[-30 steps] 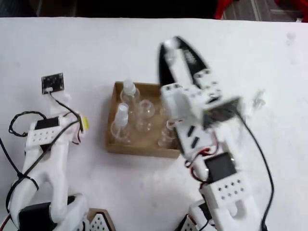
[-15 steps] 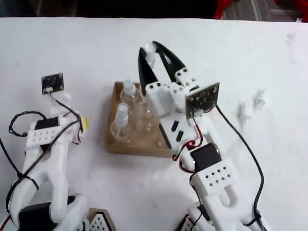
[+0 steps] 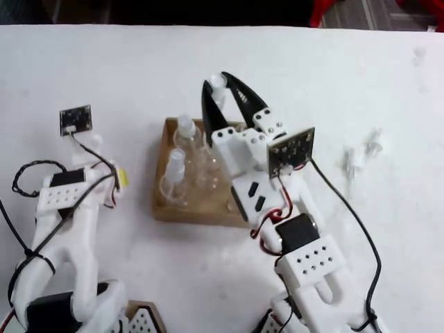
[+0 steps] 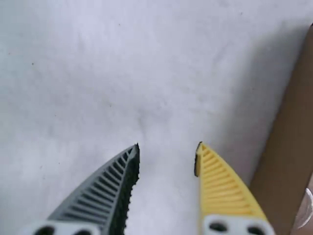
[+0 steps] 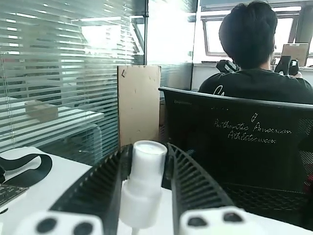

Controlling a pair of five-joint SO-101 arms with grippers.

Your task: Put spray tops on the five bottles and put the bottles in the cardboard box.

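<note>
Bottles: the cardboard box (image 3: 198,212) sits mid-tabletop. I make out two capped bottles (image 3: 184,133) and an uncapped bottle (image 3: 210,159) inside. My right arm covers the box's right side, so I cannot count the rest.
Loose spray tops (image 3: 358,160): toward the tabletop's right edge, blurred, number unclear.
Right gripper (image 3: 214,80): closed on a white spray top (image 5: 145,178), above the box's far edge. The top's lower stem is cut off in my wrist view.
Left gripper (image 4: 167,145): fingers narrowly apart, holding nothing, over bare tabletop near the box's left wall.
Change: a second ago my right gripper hung farther right; it has swung left to the box's far edge. Left arm unmoved.
Surface: white tabletop (image 3: 104,62).
Room: slatted blinds (image 5: 54,63), a cardboard panel (image 5: 138,103), a black mesh chair back (image 5: 244,142).
</note>
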